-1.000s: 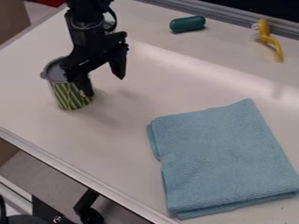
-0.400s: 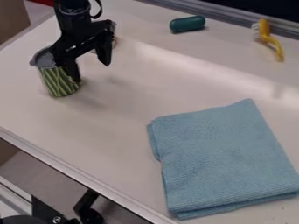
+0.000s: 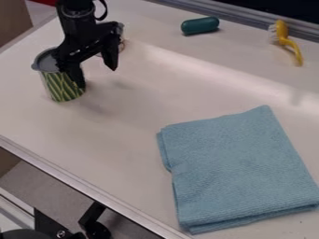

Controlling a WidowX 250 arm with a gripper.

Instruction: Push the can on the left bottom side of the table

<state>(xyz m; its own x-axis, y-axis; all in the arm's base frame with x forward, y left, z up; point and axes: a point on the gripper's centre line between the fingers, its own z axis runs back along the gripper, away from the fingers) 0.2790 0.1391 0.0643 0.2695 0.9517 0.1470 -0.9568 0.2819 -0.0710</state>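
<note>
My black gripper point(image 3: 98, 77) hangs at the upper left of the view, open, with its two fingers apart. One finger is against the right side of the can point(image 3: 61, 87), and the other stands off to the right over the white table point(image 3: 131, 135). The can is upright, with a green and yellow striped side and a grey top, and part of it is hidden behind the gripper.
A folded blue cloth point(image 3: 240, 170) covers the lower right. Along the back lie a dark green capsule-shaped object point(image 3: 200, 25) and a yellow-handled brush point(image 3: 287, 41). Behind the gripper, another small object is partly hidden. The table's near edge point(image 3: 81, 184) slants across the lower left.
The gripper and the can have shifted together up and to the left, mostly between the first two frames. Since the middle frame they have barely moved.
</note>
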